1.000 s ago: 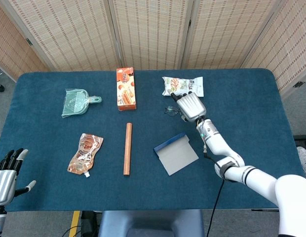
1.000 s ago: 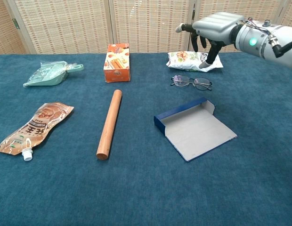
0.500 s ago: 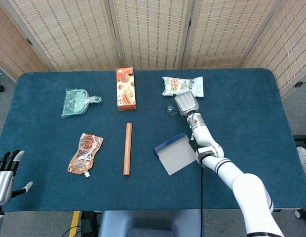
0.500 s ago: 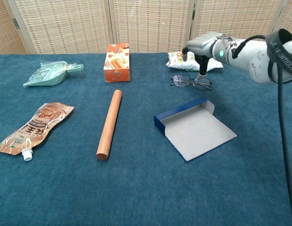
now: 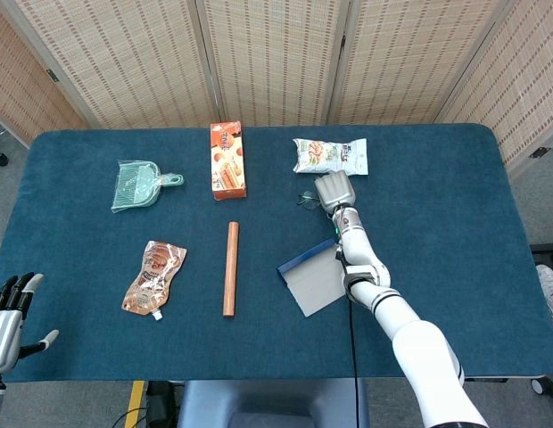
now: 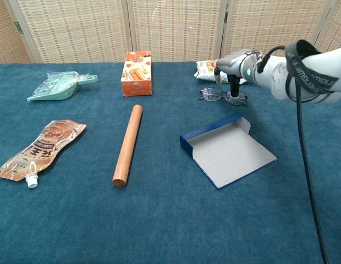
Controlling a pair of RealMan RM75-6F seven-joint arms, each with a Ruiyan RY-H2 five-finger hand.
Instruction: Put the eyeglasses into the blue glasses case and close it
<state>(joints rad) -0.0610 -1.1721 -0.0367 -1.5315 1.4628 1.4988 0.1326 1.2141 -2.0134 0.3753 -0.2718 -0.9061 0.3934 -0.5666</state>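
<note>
Woven-reed screens behind, dark blue cloth table (image 5: 98, 267) in front of you. Your right hand (image 5: 334, 190) has dropped over the last second from a hover above the snack bag onto the thin dark-framed eyeglasses (image 6: 223, 96), which lie folded on the cloth just in front of the white printed snack bag (image 5: 331, 155). In the chest view a fingertip (image 6: 235, 99) is down on the right lens area, touching or all but touching. Fingers point down over the frame; I can't tell whether they've closed on it or are only resting on it. The glasses haven't shifted, so read it as contact made, grasp not confirmed.

The blue glasses case (image 6: 228, 149) lies open and flat, grey lining up, just nearer to you than the glasses and a little right. Nothing in it yet, so the task is at the pick stage: both insert and close are still ahead.

Your left hand (image 5: 7, 316) is parked at the near left table edge, fingers spread, holding nothing, well apart from everything.

Clutter, all left of the work zone: orange snack box (image 5: 227, 160), wooden rolling stick (image 5: 230, 268), green plastic dustpan (image 5: 139, 185), orange spouted pouch (image 5: 154, 277).

Thin frame flat on cloth: likely to slide under a fingertip, so pinch at the bridge or a temple.
</note>
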